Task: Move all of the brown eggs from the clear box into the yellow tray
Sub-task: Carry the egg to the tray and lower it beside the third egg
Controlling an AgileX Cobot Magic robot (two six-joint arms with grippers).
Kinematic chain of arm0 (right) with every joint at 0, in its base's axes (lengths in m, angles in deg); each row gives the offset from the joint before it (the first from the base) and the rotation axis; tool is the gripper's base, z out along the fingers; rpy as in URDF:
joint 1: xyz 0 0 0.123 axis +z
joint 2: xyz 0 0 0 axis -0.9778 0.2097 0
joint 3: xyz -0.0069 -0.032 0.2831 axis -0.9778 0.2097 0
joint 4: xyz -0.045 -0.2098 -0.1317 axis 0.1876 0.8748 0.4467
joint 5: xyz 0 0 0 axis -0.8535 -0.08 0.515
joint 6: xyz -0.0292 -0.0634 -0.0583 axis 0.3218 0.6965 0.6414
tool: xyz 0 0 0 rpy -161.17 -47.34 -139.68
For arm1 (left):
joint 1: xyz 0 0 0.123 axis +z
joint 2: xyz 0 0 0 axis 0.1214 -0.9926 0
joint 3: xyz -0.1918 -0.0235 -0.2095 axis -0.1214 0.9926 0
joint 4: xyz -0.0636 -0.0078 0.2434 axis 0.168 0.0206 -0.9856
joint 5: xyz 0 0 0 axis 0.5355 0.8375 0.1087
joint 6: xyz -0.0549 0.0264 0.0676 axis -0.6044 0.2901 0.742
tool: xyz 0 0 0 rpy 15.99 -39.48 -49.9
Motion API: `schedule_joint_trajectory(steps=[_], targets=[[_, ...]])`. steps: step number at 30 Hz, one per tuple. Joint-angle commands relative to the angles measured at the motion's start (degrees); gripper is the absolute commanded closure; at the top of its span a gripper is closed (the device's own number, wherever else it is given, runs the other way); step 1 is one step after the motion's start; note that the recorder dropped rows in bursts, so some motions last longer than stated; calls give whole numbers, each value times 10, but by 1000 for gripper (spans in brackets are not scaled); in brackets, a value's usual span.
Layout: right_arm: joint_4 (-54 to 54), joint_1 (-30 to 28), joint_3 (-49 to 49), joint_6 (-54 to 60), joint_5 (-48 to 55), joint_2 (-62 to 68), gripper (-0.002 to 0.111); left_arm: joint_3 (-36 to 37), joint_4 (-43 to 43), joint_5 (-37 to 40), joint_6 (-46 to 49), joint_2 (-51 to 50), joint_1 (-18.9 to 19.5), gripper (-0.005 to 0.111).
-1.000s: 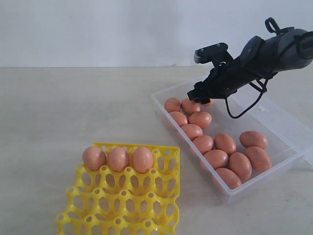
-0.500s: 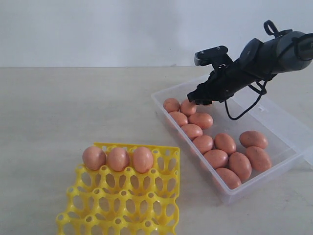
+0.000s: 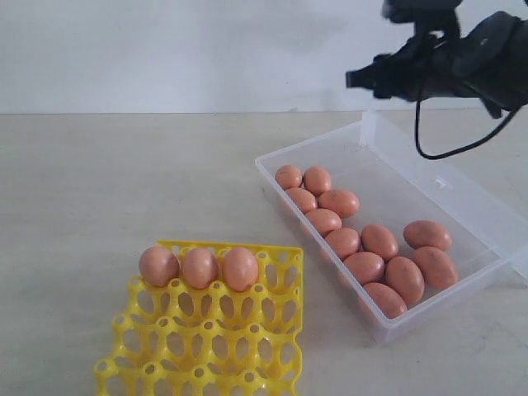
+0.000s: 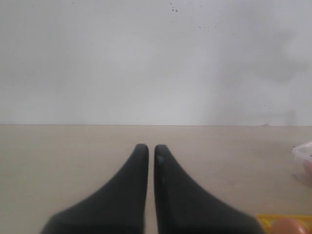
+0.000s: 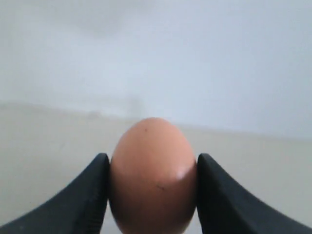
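My right gripper (image 5: 152, 157) is shut on one brown egg (image 5: 152, 180), which fills the space between its two black fingers. In the exterior view that gripper (image 3: 360, 78) hangs high above the far end of the clear box (image 3: 412, 177); the held egg is hidden there. Several brown eggs (image 3: 363, 266) lie in the box. Three eggs (image 3: 200, 267) stand in the back row of the yellow tray (image 3: 214, 346). My left gripper (image 4: 151, 147) is shut and empty above bare table, with a corner of the tray (image 4: 268, 220) beside it.
The box's clear lid flap (image 3: 495, 206) lies open along its far right side. A pale wall (image 3: 165, 49) rises behind the beige table (image 3: 124, 181). A black cable (image 3: 437, 140) loops under the right arm.
The right gripper closed on an egg at the far end of the box and lifted it up and to the right. One egg fewer lies in that corner. The tray is unchanged.
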Motion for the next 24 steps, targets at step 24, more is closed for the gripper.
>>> schedule_joint_trajectory(steps=[24], targets=[[704,88,443,-631,-438,-231,109,-2,2,-4,-4,2,1,103]])
